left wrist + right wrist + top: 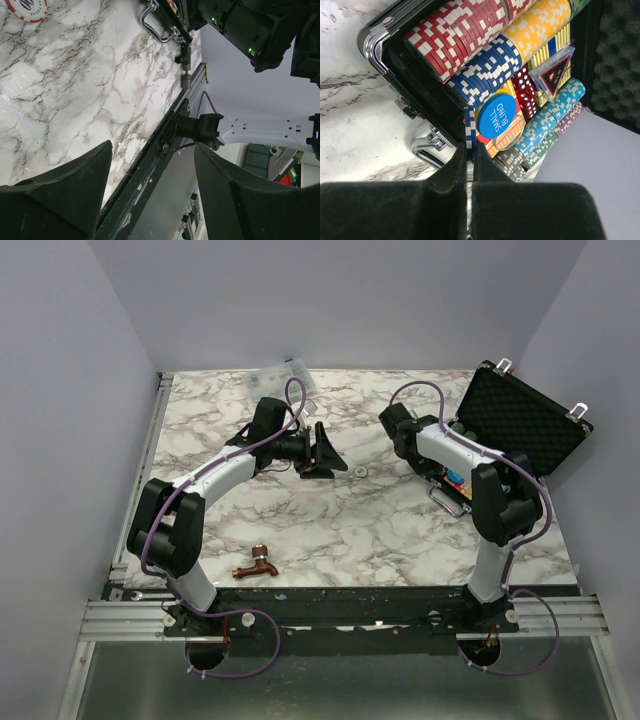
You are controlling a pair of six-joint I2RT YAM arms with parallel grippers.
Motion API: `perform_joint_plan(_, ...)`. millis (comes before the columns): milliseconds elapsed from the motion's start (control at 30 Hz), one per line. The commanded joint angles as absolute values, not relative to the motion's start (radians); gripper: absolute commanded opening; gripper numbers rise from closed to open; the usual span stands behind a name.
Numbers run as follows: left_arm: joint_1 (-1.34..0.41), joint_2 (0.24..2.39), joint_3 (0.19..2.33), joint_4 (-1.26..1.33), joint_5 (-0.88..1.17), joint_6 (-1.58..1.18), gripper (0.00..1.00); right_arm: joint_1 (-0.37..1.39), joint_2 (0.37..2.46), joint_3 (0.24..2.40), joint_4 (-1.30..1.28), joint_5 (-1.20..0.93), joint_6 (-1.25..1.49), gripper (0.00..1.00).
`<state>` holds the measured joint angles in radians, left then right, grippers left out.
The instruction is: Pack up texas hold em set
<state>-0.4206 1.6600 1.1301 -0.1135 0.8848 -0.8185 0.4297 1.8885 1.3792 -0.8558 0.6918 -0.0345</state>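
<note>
open black case at right; copper faucet near front.

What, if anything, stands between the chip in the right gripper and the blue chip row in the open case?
Nothing visible. The right gripper holds the blue-and-white chip edge-on by the end of the blue chip row. The case lid is open, and the SMALL BLIND disc lies beside the chip, not between.

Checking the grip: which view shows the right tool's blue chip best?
Right wrist: the blue chip stands edge-on, pinched in the right tool. In the top view the right arm hides it; the left wrist misses it.
</note>
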Motion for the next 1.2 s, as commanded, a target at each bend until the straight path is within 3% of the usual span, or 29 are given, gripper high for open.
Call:
perform_joint_plan(0,-0.426,1.649,1.122,-0.094,0.915,-0.823,0.66,0.442,1.923,1.414,-0.873,0.735,-0.039,0.02)
perform_joint_plan(300,-0.428,1.647,1.123,-0.093,0.923,-0.821,0.66,0.443,1.936,1.414,-0.878,0.744,-0.038,0.05)
perform_joint_plan(667,-0.428,1.639,1.122,-0.103,0.913,-0.813,0.66,0.443,1.954,1.428,-0.877,0.752,-0.025,0.22)
perform_joint_plan(833,-0.428,1.631,1.123,-0.109,0.908,-0.807,0.66,0.443,1.937,1.446,-0.884,0.735,-0.003,0.24)
perform_joint_plan(967,-0.428,1.619,1.128,-0.132,0.89,-0.791,0.66,0.445,1.841,1.429,-0.838,0.684,0.067,0.34)
perform_joint_plan(1167,-0.428,1.577,1.15,-0.207,0.806,-0.716,0.68,0.445,1.602,1.269,-0.574,0.483,0.286,0.43)
